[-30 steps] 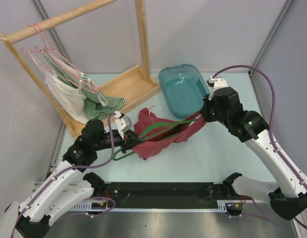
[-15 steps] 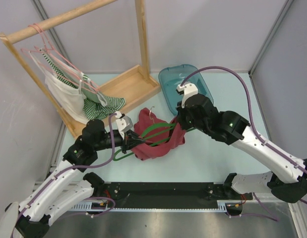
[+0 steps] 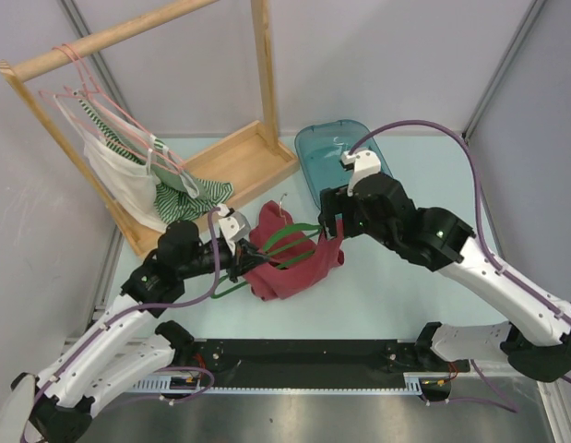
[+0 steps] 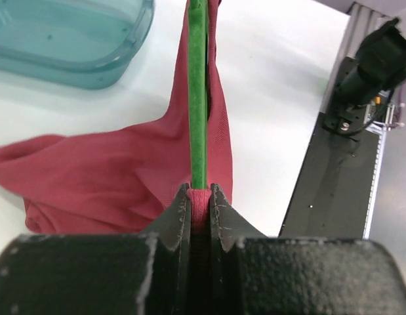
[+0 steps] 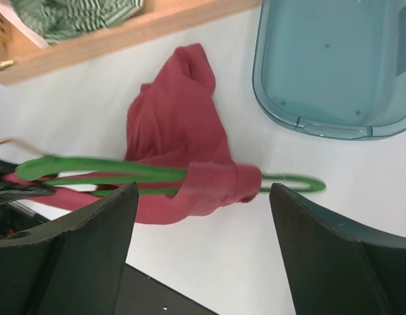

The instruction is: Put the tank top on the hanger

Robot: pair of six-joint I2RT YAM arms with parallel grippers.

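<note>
Tank top [image 5: 170, 128]: crumpled on table [image 3: 396, 295], partly threaded over hanger [image 5: 124, 170] (one green end poking free of the fabric). Left gripper [image 4: 199, 197]: pressed together on hanger bar and a fold of red cloth. Right gripper [image 5: 203, 197]: fingers spread wide, hovering above cloth-covered hanger arm. Teal tub [image 3: 327, 171] just beyond; wooden rack [image 3: 234, 161] to the left.

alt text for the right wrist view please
The right gripper hangs with its dark fingers wide open above a thin green plastic hanger threaded through a crumpled dark red fabric tank top on a white table. A translucent teal plastic tub sits at upper right.
</note>
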